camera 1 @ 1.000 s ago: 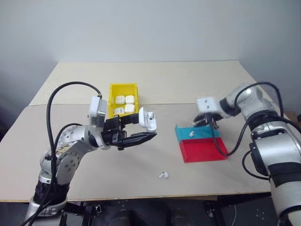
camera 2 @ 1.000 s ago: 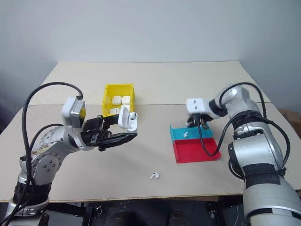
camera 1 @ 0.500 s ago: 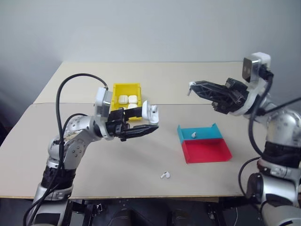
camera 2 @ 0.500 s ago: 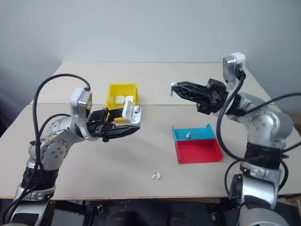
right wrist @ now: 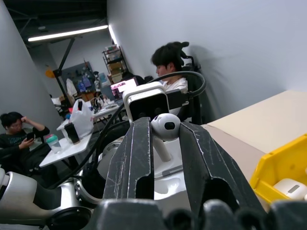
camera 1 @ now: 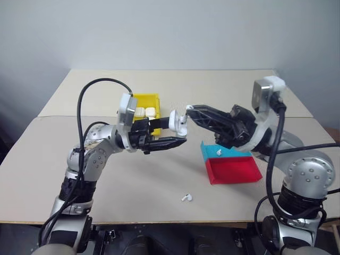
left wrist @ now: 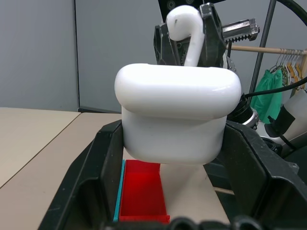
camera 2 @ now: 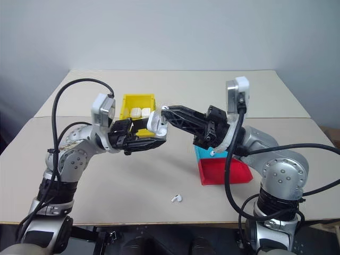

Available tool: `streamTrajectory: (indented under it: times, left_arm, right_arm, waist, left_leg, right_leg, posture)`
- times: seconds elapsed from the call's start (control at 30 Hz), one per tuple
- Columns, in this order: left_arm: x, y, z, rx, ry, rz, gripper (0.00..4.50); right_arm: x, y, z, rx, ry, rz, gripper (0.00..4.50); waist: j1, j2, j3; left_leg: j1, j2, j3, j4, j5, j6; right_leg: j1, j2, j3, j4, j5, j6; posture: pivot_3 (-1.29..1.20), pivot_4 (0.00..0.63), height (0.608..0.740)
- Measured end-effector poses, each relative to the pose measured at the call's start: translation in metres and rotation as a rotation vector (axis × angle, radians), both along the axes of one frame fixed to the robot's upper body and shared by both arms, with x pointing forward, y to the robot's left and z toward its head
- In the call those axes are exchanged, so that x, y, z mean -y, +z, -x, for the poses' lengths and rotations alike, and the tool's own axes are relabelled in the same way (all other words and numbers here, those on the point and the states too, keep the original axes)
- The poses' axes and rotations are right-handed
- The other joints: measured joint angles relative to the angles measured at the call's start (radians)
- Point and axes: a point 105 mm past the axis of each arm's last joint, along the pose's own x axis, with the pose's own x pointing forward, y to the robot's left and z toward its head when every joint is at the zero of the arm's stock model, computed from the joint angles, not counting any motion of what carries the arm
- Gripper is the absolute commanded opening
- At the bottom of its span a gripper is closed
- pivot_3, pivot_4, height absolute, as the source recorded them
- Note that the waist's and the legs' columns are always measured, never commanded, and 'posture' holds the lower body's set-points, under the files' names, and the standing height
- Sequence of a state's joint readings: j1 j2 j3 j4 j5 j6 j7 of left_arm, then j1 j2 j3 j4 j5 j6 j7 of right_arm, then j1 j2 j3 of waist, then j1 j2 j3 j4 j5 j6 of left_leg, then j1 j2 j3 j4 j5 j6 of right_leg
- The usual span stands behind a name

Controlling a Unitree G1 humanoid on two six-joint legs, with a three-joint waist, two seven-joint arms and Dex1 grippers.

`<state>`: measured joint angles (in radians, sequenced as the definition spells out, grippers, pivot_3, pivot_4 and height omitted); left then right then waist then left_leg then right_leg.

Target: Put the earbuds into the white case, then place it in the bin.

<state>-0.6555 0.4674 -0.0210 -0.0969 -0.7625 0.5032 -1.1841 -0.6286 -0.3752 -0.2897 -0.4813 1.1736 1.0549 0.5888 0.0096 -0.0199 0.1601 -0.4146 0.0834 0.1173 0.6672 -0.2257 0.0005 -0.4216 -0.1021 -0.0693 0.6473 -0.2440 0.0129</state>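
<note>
So, mid-insertion right now. Left gripper [camera 1: 169,133] clamped on the case [camera 1: 177,122], held up over the table [camera 1: 133,180] just in front of the bin [camera 1: 150,99], lid flipped open. Right gripper [camera 1: 189,109] pinched on one earbud [left wrist: 184,28], head squeezed between the fingers, stem pointing down at the case. From the left wrist view, stem looks right above the open top, maybe already dipping in, can't tell for sure. From the right wrist view, same earbud [right wrist: 165,127] sitting just over the case's open mouth.

Other bits: another earbud [camera 1: 185,197] lying loose on the table near the front edge, well apart from everything. Another one [camera 1: 218,152] in the teal tray [camera 1: 209,151], which butts up against the red tray [camera 1: 234,171]. Bin already got a few cases in it [camera 1: 145,112].

Step in hand, by my read: first part of the task, seating an earbud in its slot. Not done yet, and none of the bin part started.

Next move probably needs fine alignment, stem lined up with the socket, then a straight push down and a release without dragging the bud back out. Tiny glossy thing, so could easily slip or tilt in the pinch. Left side just has to hold steady. Then shut the lid, drop in the bin.
</note>
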Motion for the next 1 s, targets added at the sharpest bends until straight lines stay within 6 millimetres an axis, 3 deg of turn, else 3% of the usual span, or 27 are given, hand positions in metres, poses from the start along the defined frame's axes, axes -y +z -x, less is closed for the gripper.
streamTrajectory:
  times: [0.2,1.0]
  left_arm:
    - [0.000,-0.001,-0.001,0.001,0.009,-0.008,2.77]
    - [0.000,-0.002,0.001,0.005,0.007,-0.008,2.77]
  right_arm:
    - [-0.004,-0.014,0.007,-0.020,0.030,0.048,0.61]
    - [-0.002,-0.022,0.002,0.024,-0.004,0.073,0.61]
  waist:
    - [0.001,0.000,0.000]
    - [0.001,0.000,0.000]
  left_leg:
    - [0.000,0.000,0.000,0.000,0.000,0.001]
    - [0.000,0.000,0.000,0.000,-0.001,0.001]
  right_leg:
    - [0.000,0.000,0.000,0.000,0.000,0.000]
    - [0.000,0.000,0.000,-0.001,0.000,0.000]
  posture:
    - [0.00,0.150,0.740]
    - [0.00,0.150,0.740]
